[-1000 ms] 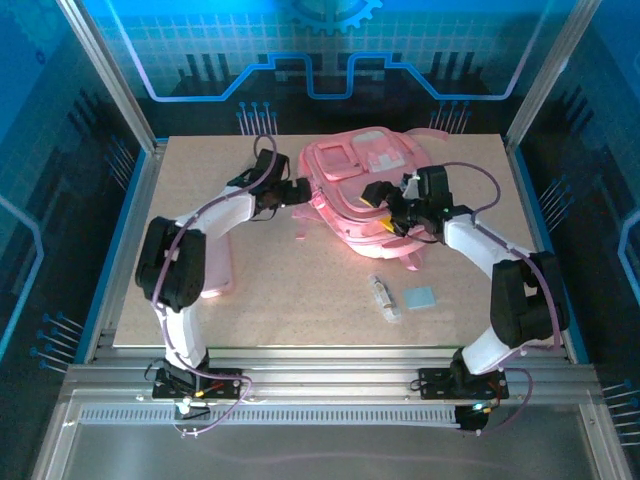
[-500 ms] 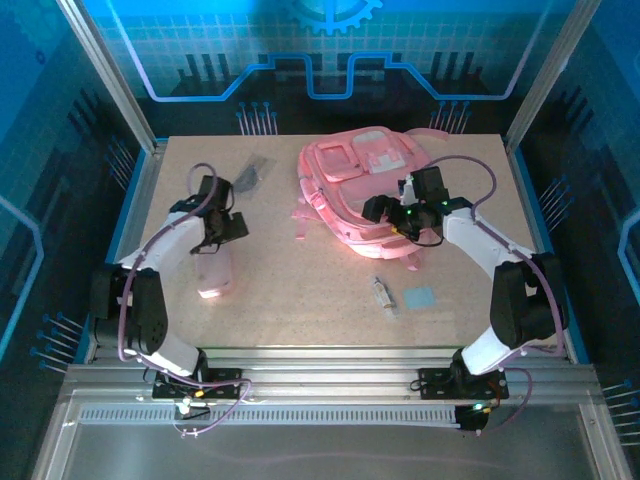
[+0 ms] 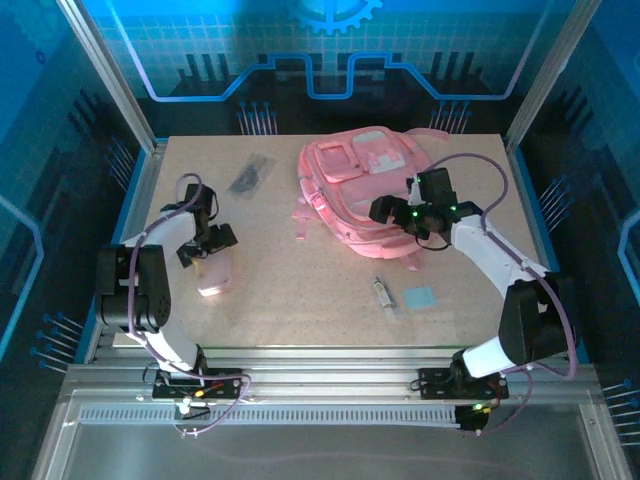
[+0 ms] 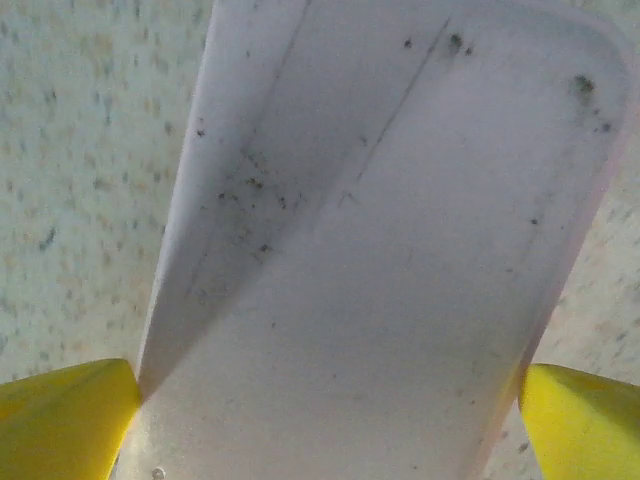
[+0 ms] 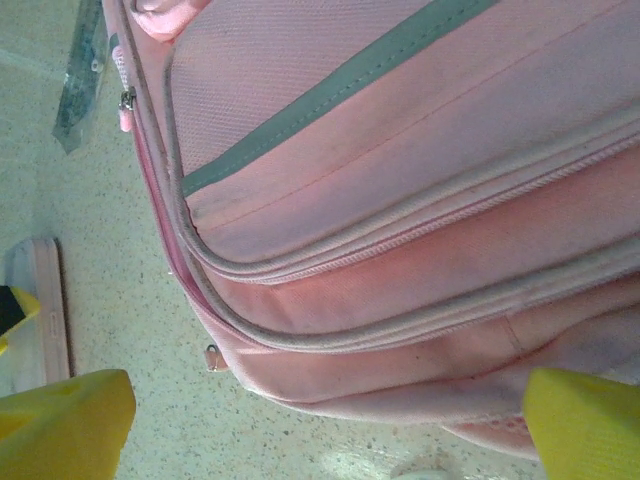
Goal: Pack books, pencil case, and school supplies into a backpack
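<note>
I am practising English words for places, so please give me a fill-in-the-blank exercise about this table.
1. The open left gripper hangs over the pale ____.
2. In the top view, the tube lies just ____ of the blue pad.
3. The open right gripper is at the big pink ____.
Missing words: pencil case; left; backpack.

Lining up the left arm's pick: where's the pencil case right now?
The pencil case lies on the table's left side in the top view, under the open left gripper, well left of the backpack.
</note>
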Tool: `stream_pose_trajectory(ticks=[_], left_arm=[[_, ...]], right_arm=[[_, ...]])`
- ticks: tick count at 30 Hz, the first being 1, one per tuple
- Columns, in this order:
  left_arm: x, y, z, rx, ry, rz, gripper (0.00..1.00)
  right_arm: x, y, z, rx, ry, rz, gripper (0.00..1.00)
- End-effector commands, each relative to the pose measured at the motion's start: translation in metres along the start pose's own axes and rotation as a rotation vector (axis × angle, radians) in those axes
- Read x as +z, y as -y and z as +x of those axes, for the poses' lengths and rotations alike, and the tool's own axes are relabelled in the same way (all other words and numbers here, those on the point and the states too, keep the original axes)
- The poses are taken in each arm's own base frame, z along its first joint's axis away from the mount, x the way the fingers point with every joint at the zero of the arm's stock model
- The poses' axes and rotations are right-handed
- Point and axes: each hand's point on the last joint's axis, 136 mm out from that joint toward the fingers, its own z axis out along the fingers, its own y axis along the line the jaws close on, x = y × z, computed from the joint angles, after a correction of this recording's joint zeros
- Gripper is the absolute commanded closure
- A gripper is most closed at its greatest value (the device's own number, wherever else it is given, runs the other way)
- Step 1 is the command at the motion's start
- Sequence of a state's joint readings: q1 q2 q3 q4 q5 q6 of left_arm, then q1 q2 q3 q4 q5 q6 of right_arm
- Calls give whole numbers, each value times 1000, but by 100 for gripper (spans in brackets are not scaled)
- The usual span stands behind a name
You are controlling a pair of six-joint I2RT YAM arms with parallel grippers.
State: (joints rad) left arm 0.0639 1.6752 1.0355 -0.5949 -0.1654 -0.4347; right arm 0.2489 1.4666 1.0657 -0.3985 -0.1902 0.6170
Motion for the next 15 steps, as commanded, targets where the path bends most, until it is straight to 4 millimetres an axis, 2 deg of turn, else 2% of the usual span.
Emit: stream_pose_trajectory(ticks=[1, 9, 15], left_arm=[[25, 2, 19, 10, -119, 38, 1], [28, 12, 25, 6, -156, 80, 1], [34, 10, 32, 17, -187, 65, 1]], right_arm=[[-10, -1, 0, -9, 37, 16, 0], [-11, -10, -4, -21, 42, -4, 0], [-9, -18, -3, -36, 42, -8, 0]])
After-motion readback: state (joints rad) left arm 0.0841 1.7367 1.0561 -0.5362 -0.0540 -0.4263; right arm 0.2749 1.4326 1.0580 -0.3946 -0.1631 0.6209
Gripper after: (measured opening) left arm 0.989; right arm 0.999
